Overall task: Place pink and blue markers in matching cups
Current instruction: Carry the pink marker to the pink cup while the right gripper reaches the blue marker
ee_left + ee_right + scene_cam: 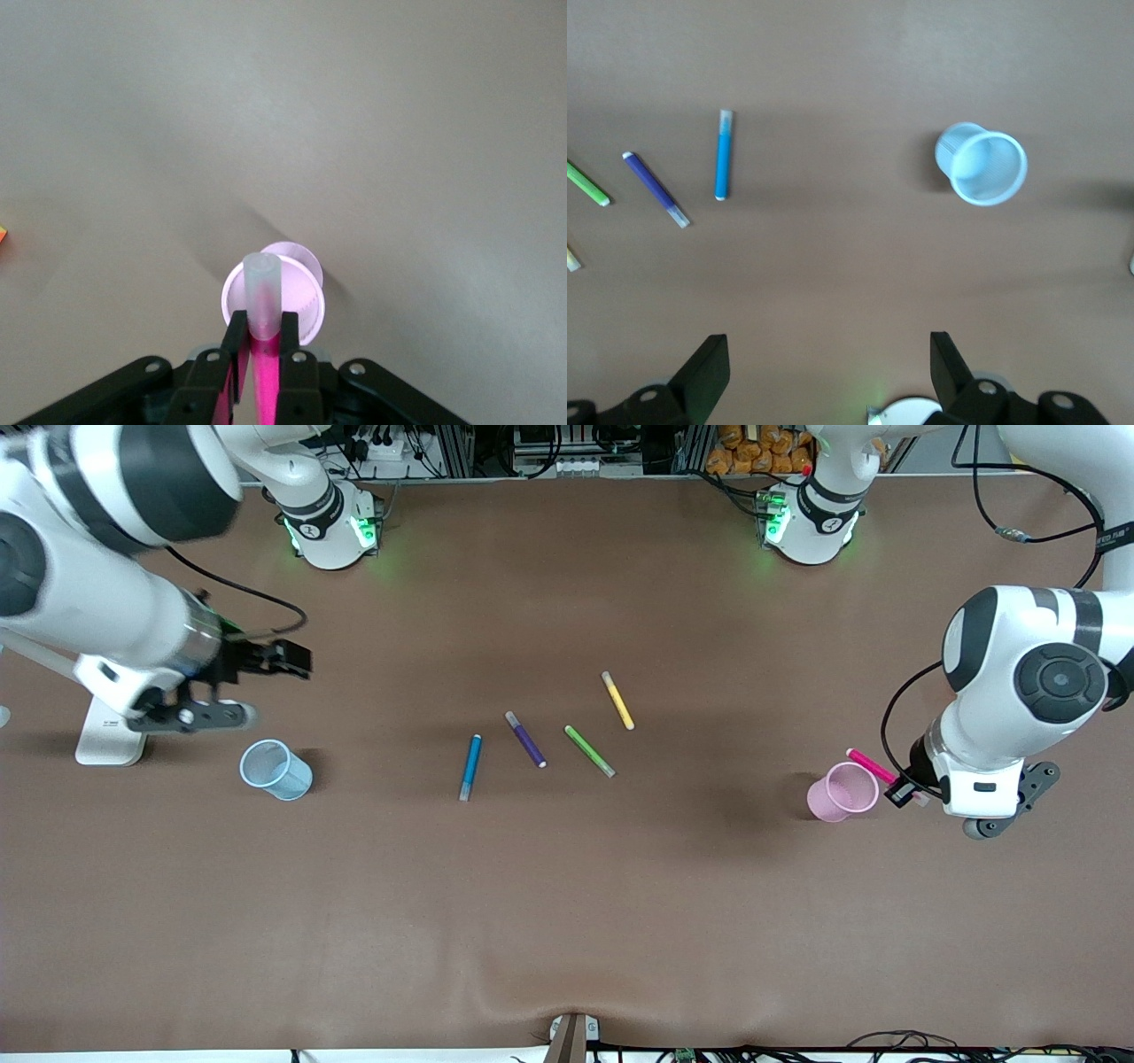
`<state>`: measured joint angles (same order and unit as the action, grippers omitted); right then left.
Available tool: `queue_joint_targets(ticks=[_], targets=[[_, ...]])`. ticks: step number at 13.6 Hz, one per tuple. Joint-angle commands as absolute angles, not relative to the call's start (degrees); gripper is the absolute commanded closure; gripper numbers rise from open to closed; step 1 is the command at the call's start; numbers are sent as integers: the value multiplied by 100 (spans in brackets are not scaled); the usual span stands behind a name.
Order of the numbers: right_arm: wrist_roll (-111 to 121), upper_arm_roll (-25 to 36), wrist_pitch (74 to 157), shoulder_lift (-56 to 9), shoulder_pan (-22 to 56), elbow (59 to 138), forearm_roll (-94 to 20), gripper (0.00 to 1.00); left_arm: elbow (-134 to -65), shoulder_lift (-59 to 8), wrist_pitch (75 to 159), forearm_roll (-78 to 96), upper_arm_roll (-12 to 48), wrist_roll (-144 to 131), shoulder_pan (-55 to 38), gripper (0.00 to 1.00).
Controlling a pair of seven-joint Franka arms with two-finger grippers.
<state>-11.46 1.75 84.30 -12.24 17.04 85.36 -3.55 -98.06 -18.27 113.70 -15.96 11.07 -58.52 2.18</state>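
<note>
**Pink marker poised over its cup, with little margin for a clean drop**

Magenta plastic showed between the left gripper's [260, 350] two black fingers [233, 354], which were closed tight on the slim pink marker with its pale, translucent cap [262, 297]. The cap end stuck out past the fingertips and sat over the open mouth of the pale pink tapered mesh cup [306, 305], which stood on the brown table cloth [567, 921] just below and ahead of the fingers. In the front view the marker [868, 765] slanted away from the fingers toward the cup's [840, 792] rim rather than hanging straight down.

That slant was the main risk, as I judged it: let go at an angle, the marker could strike the rim, tip the light cup or bounce out onto the table. Lowering too far might also push the cup aside.

The right gripper [828, 367] waited with its fingers spread wide and nothing between them. The light blue mesh cup [983, 165] stood ahead of its fingertips and the mid-blue marker with the greyish cap [723, 155] lay farther off to one side, flat on the cloth beside a dark purple marker [654, 188]. A grab there could snag the purple one by mistake.
</note>
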Motion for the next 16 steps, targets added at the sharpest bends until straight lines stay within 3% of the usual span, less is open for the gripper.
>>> queue_joint_targets(ticks=[1, 9, 16], targets=[[-1257, 228, 8909, -1887, 2143, 8297, -352, 0, -9624, -2039, 11259, -2265, 1177, -6870, 167, 100], [-2080, 229, 11204, -3479, 2767, 8350, -360, 0, -9642, -2268, 11048, -2680, 1178, -7813, 0, 100], [-3261, 229, 11707, -3885, 3252, 8463, -360, 0, -9703, -2268, 10679, -3418, 1187, -8604, -97, 100]])
